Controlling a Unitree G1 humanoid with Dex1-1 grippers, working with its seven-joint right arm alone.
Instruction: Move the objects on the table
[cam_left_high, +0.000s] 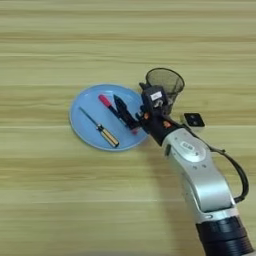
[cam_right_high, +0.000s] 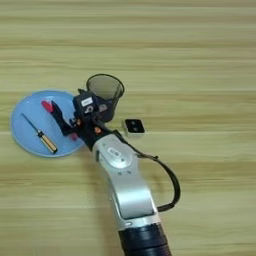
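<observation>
The black marker with a red cap (cam_left_high: 104, 100) lies slanted on a blue plate (cam_left_high: 85, 107). My right gripper (cam_left_high: 121, 106) reaches over the plate from the right, low and right beside the marker's black body; it is open and does not hold the marker. The black wire-mesh pen cup (cam_left_high: 165, 81) stands upright just behind the gripper's wrist, off the plate's right edge. The small white block with a black top (cam_right_high: 133, 126) rests on the table (cam_left_high: 50, 200) to the right of my forearm.
A screwdriver with a yellow and black handle (cam_left_high: 101, 130) lies on the plate's near left part. My silver forearm (cam_left_high: 202, 180) crosses the table from the bottom right, with a black cable (cam_left_high: 240, 172) looping at its right side.
</observation>
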